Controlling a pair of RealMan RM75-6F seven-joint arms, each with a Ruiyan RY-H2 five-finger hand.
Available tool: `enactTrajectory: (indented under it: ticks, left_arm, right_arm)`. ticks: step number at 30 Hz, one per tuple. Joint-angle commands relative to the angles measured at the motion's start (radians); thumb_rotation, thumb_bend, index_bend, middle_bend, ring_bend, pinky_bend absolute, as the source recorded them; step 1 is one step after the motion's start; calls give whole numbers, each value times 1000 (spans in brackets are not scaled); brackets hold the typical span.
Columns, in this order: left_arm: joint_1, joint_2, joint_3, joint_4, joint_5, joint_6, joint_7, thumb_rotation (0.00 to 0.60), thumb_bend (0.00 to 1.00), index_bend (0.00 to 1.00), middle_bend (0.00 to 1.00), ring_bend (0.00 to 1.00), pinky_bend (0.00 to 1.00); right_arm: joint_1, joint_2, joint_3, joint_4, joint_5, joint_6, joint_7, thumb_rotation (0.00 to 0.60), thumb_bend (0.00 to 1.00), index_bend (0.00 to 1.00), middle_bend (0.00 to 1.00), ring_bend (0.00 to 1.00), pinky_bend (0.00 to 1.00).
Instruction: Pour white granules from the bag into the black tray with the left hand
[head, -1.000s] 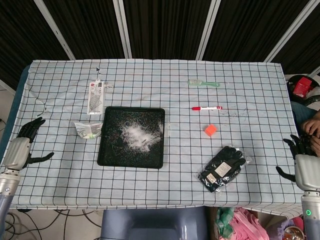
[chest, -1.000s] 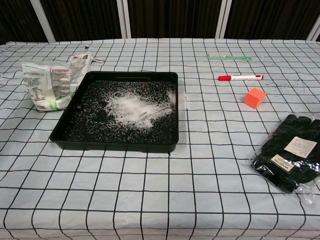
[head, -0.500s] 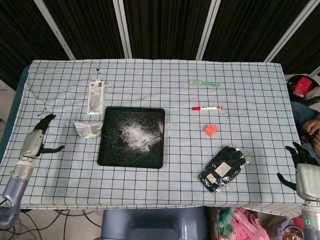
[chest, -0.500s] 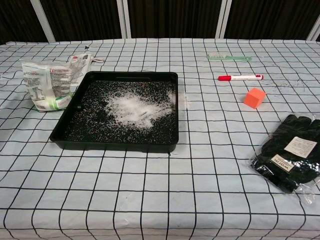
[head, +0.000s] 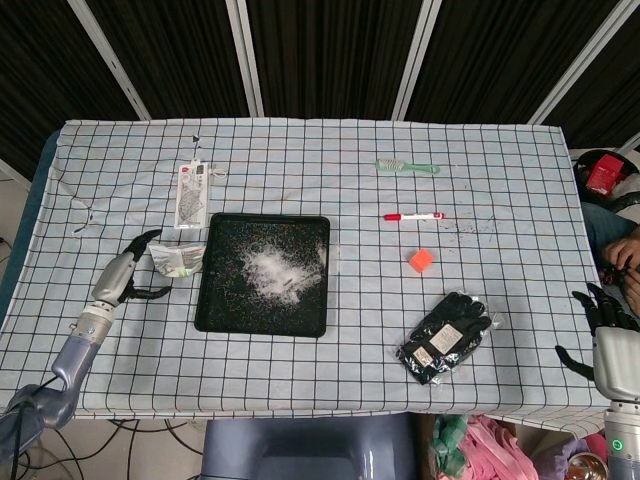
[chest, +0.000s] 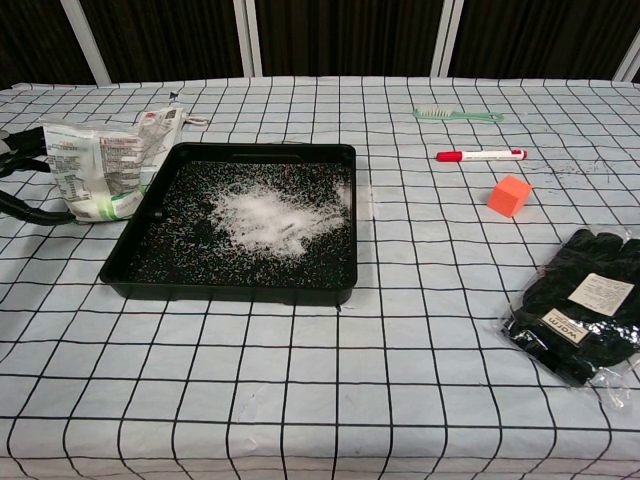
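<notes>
Here the left hand (head: 128, 275), fingers spread and empty, sits just beside the crumpled white plastic bag (chest: 98, 168), which stands against the left wall of the shallow black tray (chest: 130, 250) holding white granules (chest: 265, 218). The right hand (head: 606, 325) rests apart at the table edge, fingers spread and empty.

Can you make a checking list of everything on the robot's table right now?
Surface: table under a white checked cloth.
Job's things: bag standing left of the black tray; white granules already piled in the tray.
Clutter: green brush, red marker, orange cube, packed black gloves, flat packet.
Hands: left hand beside the bag, fingers apart, holding nothing; right hand off the right edge, open.
Cables: some under the table's front-left edge.
Surroundings: dark slatted wall behind.
</notes>
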Motion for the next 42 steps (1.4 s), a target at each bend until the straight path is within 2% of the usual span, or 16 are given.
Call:
enactTrajectory:
  ticks: [1, 10, 25, 34, 42]
  left_arm:
    - [-28, -20, -2, 18, -2, -38, -22, 600, 206, 89, 83, 19, 130]
    - [-55, -67, 1, 72, 1, -63, -30, 600, 241, 105, 129, 58, 172]
    - [-72, -142, 0, 163, 7, -28, -36, 600, 350, 185, 239, 174, 281]
    - [-64, -186, -9, 237, -10, -17, 2, 600, 503, 251, 329, 300, 460]
    - [-71, -213, -22, 276, -21, -13, 34, 600, 531, 277, 346, 305, 466]
  right_arm:
    - [-2, 0, 4, 1, 3, -5, 1, 600, 115, 179, 99, 144, 305]
    - [-2, 0, 10, 2, 7, -24, 0, 600, 115, 179, 99, 143, 306]
    - [2, -16, 12, 12, 6, -53, -18, 600, 115, 178, 99, 144, 305]
    - [1, -17, 15, 8, 13, -63, -25, 600, 115, 178, 99, 143, 305]
    - [-2, -14, 19, -2, 18, -66, -32, 600, 115, 178, 99, 143, 305]
